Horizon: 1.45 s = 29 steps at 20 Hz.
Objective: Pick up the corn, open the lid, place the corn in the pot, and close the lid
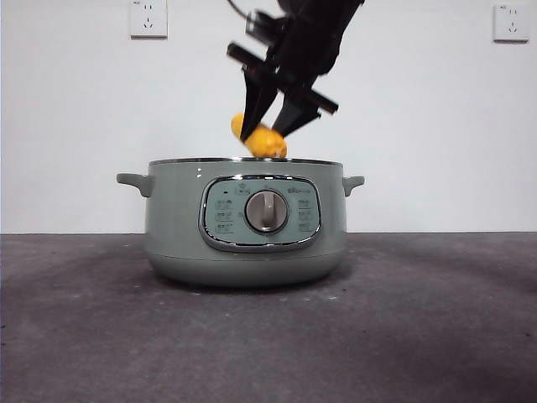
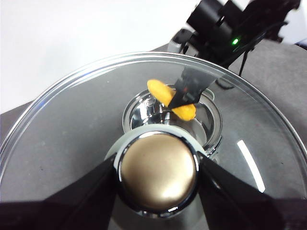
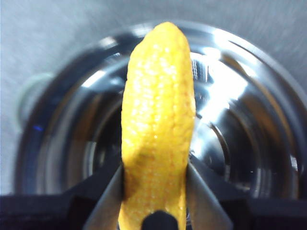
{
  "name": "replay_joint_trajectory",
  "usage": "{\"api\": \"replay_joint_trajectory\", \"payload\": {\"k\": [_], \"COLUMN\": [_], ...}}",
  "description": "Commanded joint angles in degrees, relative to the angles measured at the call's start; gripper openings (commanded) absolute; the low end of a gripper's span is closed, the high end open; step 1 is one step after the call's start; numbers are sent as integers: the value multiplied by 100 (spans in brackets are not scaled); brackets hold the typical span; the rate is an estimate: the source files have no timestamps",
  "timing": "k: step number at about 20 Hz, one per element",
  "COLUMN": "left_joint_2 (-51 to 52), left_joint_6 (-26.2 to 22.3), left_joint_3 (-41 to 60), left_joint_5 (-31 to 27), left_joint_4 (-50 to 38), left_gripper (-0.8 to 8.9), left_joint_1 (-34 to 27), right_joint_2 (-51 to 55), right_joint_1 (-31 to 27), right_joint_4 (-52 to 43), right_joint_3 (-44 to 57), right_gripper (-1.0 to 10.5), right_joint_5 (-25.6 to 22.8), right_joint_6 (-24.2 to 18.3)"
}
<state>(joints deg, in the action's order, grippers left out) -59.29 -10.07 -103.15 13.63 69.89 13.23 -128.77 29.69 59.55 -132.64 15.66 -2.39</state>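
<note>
Nearest to us in the front view stands the pot (image 1: pixel 246 220) on the dark tabletop (image 1: pixel 436 327), its dial panel facing us and its mouth uncovered. Just above the rim hangs our right gripper (image 1: pixel 267 126), clenched on the corn (image 1: pixel 262 138), which sits tilted between the jaws with its lower end close to the opening. From the right wrist view we see the corn (image 3: pixel 157 129) lined up over the shiny bowl of the pot (image 3: pixel 240 124), not yet inside it.

Our left gripper (image 2: pixel 157 175) grasps the lid (image 2: pixel 72 129) by its knob (image 2: pixel 158 171), jaws pressed to either side, and holds it lifted clear; through the glass we look down on the pot (image 2: pixel 211 120) and the corn (image 2: pixel 158 90) below.

So we judge the task past its middle: the corn is picked up and the lid is off. What remains is to lower and let go of the corn in the pot, pull the right arm away, then set the lid back on the rim.
</note>
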Motion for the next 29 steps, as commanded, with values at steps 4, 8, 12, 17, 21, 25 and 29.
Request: {"api": "replay_joint_trajectory", "payload": {"k": [4,8,12,17,21,25,29], "left_joint_2": [96,87,79,48,2,-35,-74], "left_joint_6": [-44,-48,-46,-46,-44,-4,-4], "left_joint_3": [-31,-31,-31,-31,-31,-31,-31], "left_joint_5": [31,31,31,28,31,31,31], "left_joint_4": [-184,-186,-195,-192,-181,-181,-188], "left_gripper": [-9,-9,-9,-9,-9,-9,-9], "left_joint_1": [96,188,214,214,214,214,214], "right_joint_2": [-470,-778,-1021,-1097,-1097,-1082,-968], "right_joint_1": [114,146,162,205,256,308,330], "right_joint_4": [-140,-127,-85,-72,79,140,205], "right_joint_3": [-20,-20,-20,-20,-20,-26,-164], "right_gripper": [-13,-13,-13,-9,300,361,416], "right_joint_5": [-208,-345,-413,-518,-570,-870,-1016], "right_joint_6": [-31,-68,-83,-87,-111,-173,-170]}}
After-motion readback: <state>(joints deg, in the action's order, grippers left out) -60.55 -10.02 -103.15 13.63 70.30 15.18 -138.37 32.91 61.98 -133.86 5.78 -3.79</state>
